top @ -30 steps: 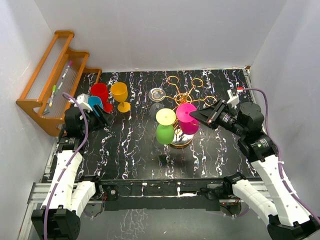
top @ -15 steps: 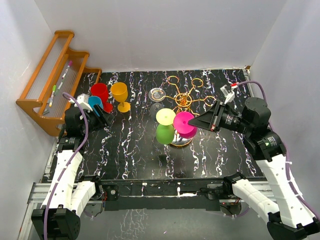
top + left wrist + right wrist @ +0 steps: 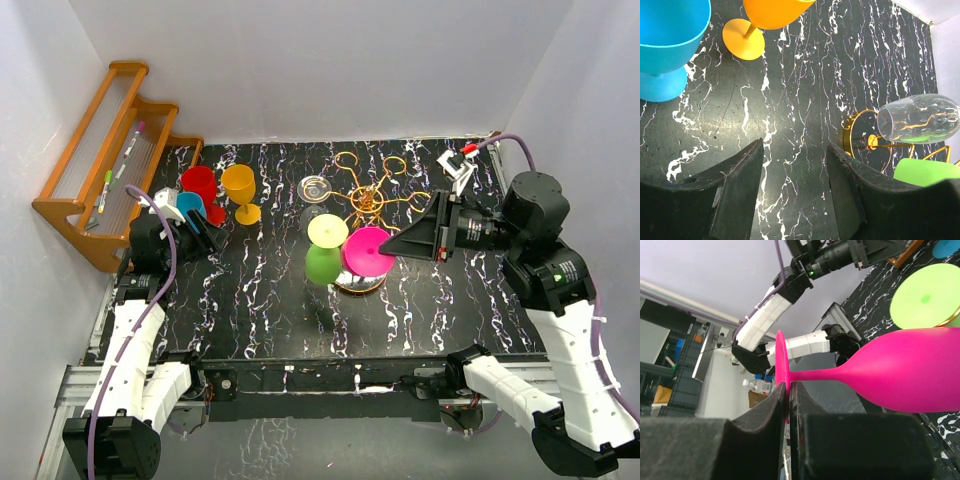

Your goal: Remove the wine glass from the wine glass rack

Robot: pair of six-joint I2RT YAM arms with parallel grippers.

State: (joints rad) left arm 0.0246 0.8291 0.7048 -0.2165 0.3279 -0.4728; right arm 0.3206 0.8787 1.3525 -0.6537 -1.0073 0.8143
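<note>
Black marble tabletop [image 3: 270, 300] w/ rack [image 3: 370, 196], white walls [image 3: 300, 60]

One camera looks down over my whole table [image 3: 260, 300], while both close wrist cameras face inward, sharing the green glass [image 3: 925, 174].

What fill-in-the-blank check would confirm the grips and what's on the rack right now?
1. The right gripper is shut on the foot of the ____ wine glass.
2. The left gripper is ____ and holds nothing.
3. Beside the clear glass, a ____ one hangs on the wine glass rack.
Missing words: pink; open; green.
</note>
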